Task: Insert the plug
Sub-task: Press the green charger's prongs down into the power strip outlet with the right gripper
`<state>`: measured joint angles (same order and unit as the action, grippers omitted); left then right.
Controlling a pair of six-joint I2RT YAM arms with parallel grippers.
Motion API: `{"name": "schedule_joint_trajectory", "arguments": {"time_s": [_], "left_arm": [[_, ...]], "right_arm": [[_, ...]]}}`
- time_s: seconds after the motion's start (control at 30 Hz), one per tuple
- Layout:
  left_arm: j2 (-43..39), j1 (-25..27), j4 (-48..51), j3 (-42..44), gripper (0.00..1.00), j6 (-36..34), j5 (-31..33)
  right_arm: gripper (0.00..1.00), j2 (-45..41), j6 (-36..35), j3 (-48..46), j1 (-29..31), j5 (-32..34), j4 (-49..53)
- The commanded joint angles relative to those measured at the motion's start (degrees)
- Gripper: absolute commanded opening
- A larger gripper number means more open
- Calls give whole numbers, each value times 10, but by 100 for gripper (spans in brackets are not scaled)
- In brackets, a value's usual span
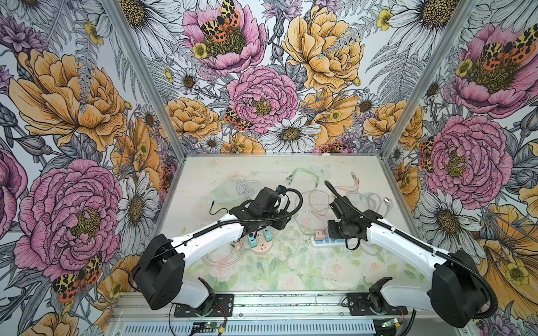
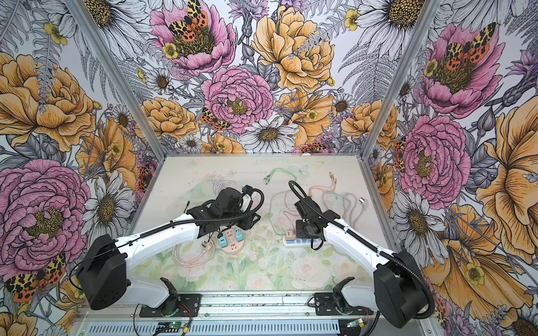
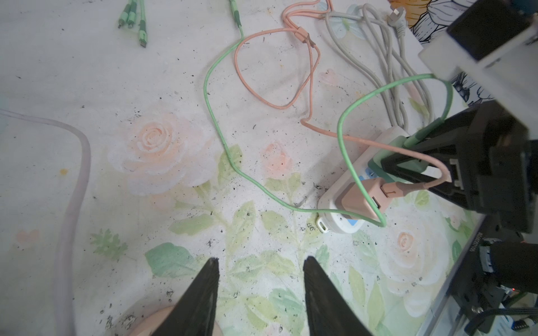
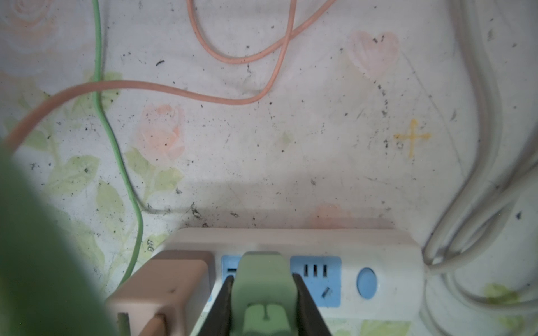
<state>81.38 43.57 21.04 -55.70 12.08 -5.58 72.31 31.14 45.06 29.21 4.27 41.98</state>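
Observation:
A green plug (image 4: 263,279) stands against a blue socket of the white power strip (image 4: 387,261), and my right gripper (image 4: 262,276) is shut on its sides. Its prongs are hidden, so I cannot tell how deep it sits. Beside it a pink adapter (image 4: 168,279) is plugged into the same strip. In the left wrist view the strip (image 3: 337,221), the pink adapter (image 3: 361,197) and the green plug (image 3: 393,145) lie to one side. My left gripper (image 3: 262,259) hangs open over bare table with nothing between its fingers. In both top views the strip (image 1: 320,241) lies under the right wrist.
A round pink socket hub (image 1: 262,245) with two teal adapters lies under the left wrist. Green cable (image 3: 209,110), pink cable (image 3: 311,72) and grey cord (image 4: 489,174) loop around the strip. A white cable bundle (image 1: 243,186) lies at the back left.

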Motion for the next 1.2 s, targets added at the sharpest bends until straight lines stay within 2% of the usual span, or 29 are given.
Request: {"name": "schedule_joint_trajectory", "arguments": {"time_s": [0.0,0.53,0.73,0.93,1.17], "left_arm": [[-17,-6,-5,5,49,4,8],[-22,-5,-4,9,49,8,12],[-29,-5,-3,7,49,3,20],[-37,-6,1,7,49,0,26],[-58,-9,1,21,49,1,34]], "right_arm": [[0,-17,13,-11,6,-10,9],[0,9,1,-15,21,51,18],[0,5,33,-35,46,64,14],[0,9,70,-68,74,50,-21],[0,27,87,-84,88,52,-43]]}}
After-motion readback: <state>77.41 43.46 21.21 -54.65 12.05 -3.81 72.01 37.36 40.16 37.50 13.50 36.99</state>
